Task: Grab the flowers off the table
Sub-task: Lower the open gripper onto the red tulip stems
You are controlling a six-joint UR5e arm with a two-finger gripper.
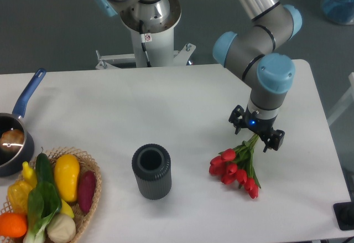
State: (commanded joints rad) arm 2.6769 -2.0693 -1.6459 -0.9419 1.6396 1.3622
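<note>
The flowers (235, 171), a small bunch of red tulip buds with green stems and leaves, are at the right of the white table (166, 104). The stems run up under my gripper (255, 138), which points straight down over the stem end and is wide open. The buds fan out toward the lower left and the front, close to the tabletop. I cannot tell whether they still touch it. The fingertips are visible on either side of the gripper body.
A dark ribbed cup (151, 171) stands upright left of the flowers. A wicker basket (88, 163) with yellow, purple and green vegetables is at the front left. A blue-handled pot (14, 138) sits at the left edge. The robot base (148, 27) is at the back.
</note>
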